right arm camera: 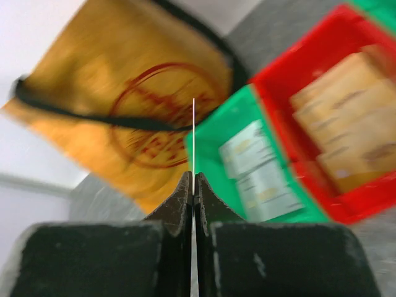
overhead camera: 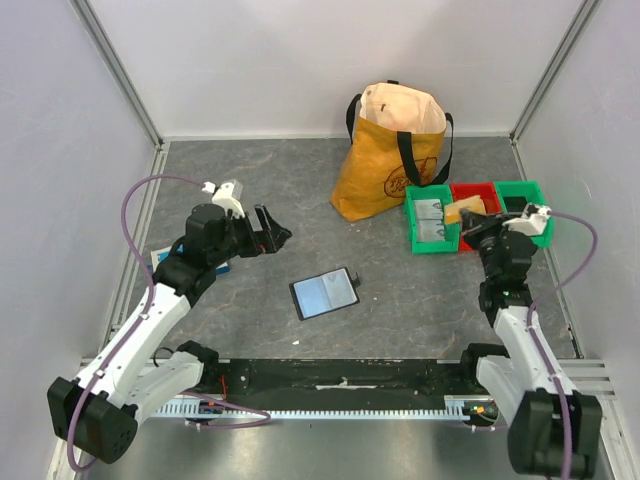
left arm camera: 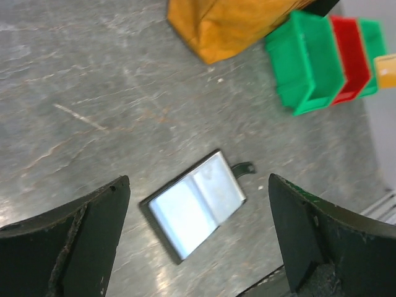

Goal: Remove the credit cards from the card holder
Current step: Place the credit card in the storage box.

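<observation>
- Work surface: a grey, stone-patterned table [overhead camera: 300, 190], enclosed by white walls on an aluminium frame.
- Card holder [overhead camera: 324, 292]: lies open and flat near the middle of the table, just ahead of the arm bases. Its inner faces show pale and reflective. Its small tab [left arm camera: 242, 168] sticks out from the far right corner.
- Blue-and-white flat box [overhead camera: 163, 258]: left of the card holder, partly hidden under the left arm.
- Left gripper [overhead camera: 270, 231]: hovers above the table, beyond and left of the card holder. Jaws are spread wide with nothing between them. In the wrist view the card holder lies below the fingers [left arm camera: 93, 229], apart from both.
- Right gripper [overhead camera: 478, 226]: well to the right of the card holder, raised over the bins. Jaws are pressed fully together on a credit card [right arm camera: 193, 136], seen edge-on as a thin line.
- Bins: a row beyond and right of the card holder. The nearest green bin [overhead camera: 411, 222] holds pale blue-grey cards [overhead camera: 433, 218]; then a red bin [overhead camera: 472, 190]; then a second green bin [overhead camera: 520, 190].
- Yellow tote bag [overhead camera: 385, 165]: stands upright beyond the card holder, near the back wall.
</observation>
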### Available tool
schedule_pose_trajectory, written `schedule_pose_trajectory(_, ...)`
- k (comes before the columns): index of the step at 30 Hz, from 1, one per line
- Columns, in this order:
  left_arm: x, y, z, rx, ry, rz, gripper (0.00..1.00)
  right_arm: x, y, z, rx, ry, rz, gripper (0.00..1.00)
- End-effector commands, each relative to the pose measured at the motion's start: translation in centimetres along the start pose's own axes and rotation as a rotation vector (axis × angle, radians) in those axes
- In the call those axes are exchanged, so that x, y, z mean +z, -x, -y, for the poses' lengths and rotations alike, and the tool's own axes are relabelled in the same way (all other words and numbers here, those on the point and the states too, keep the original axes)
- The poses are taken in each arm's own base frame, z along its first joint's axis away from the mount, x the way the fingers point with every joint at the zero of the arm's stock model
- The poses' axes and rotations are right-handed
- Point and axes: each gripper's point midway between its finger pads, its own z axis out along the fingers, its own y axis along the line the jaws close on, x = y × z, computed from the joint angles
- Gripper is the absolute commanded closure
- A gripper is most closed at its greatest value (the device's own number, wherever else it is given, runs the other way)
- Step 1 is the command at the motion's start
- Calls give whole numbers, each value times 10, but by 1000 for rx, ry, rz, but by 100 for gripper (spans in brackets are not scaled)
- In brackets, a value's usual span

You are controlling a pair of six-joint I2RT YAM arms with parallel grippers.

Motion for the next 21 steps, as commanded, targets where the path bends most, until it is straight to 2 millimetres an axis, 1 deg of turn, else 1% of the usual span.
schedule_pose_trajectory(1,-14,-4,-32,210,137,-51,2,10,25,39,10,-98,0,100)
schedule_pose_trajectory(2,-16,-2,-40,221,176,-31,2,13,34,43,7,-104,27,99)
schedule_pose_trajectory(3,-17,-3,-46,233,202,-22,2,16,35,49,2,-119,29,100)
schedule_pose_trajectory(4,-20,0,-57,242,253,5,2,20,38,54,0,-133,37,100)
schedule_pose_trajectory(8,-29,4,-64,264,286,58,4,36,45,80,0,-177,51,100)
schedule_pose_trajectory(9,-31,7,-63,264,283,80,4,40,48,83,-6,-170,54,100)
schedule_pose_trajectory(12,-34,7,-65,271,286,102,5,56,44,94,-8,-166,34,100)
schedule_pose_trajectory(15,-35,9,-64,278,282,112,6,69,41,96,-29,-136,8,100)
schedule_pose_trajectory(18,-34,7,-61,283,262,102,6,79,30,100,-47,-113,-56,99)
schedule_pose_trajectory(21,-34,7,-58,284,244,101,6,85,18,105,-49,-102,-113,99)
